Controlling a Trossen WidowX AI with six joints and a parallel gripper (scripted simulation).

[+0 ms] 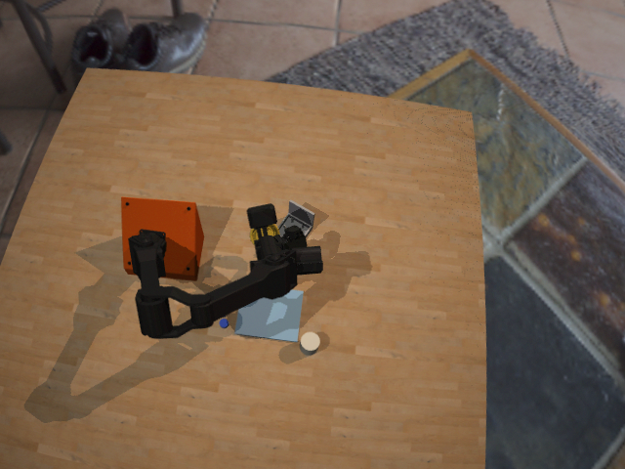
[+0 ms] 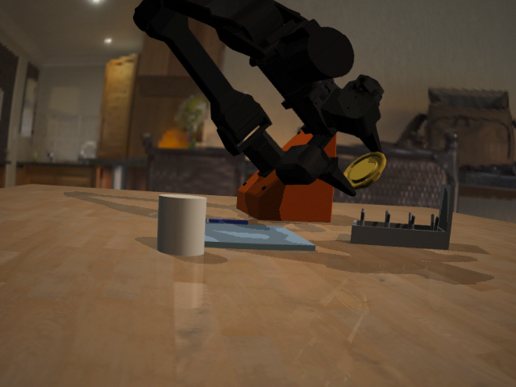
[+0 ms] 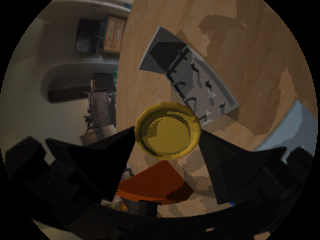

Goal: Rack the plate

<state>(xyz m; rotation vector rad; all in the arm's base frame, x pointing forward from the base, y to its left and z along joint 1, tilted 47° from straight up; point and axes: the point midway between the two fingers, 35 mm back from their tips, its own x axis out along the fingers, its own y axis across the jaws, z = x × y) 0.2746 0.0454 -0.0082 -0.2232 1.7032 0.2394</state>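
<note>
The yellow round plate (image 1: 269,233) (image 2: 364,169) (image 3: 167,131) is off the table and steeply tilted. My gripper (image 2: 367,172) (image 3: 167,131) is shut on it, with one fingertip at each of two opposite edges. The grey dish rack (image 1: 302,212) (image 2: 400,238) (image 3: 220,86) stands on the table, with two rows of short upright pegs and a tall wall at one end. In the exterior view the plate hangs above the rack's low end, a little to its left, not touching it. In the top view the arm hides part of the rack.
A light blue board (image 1: 247,322) (image 2: 271,242) (image 3: 290,135) lies flat near the rack. A cream cylinder (image 1: 310,342) (image 2: 181,225) stands at its corner, and a blue utensil (image 1: 224,322) (image 2: 228,221) lies beside it. An orange wedge block (image 1: 161,217) (image 2: 308,204) (image 3: 155,186) stands at the arm's base.
</note>
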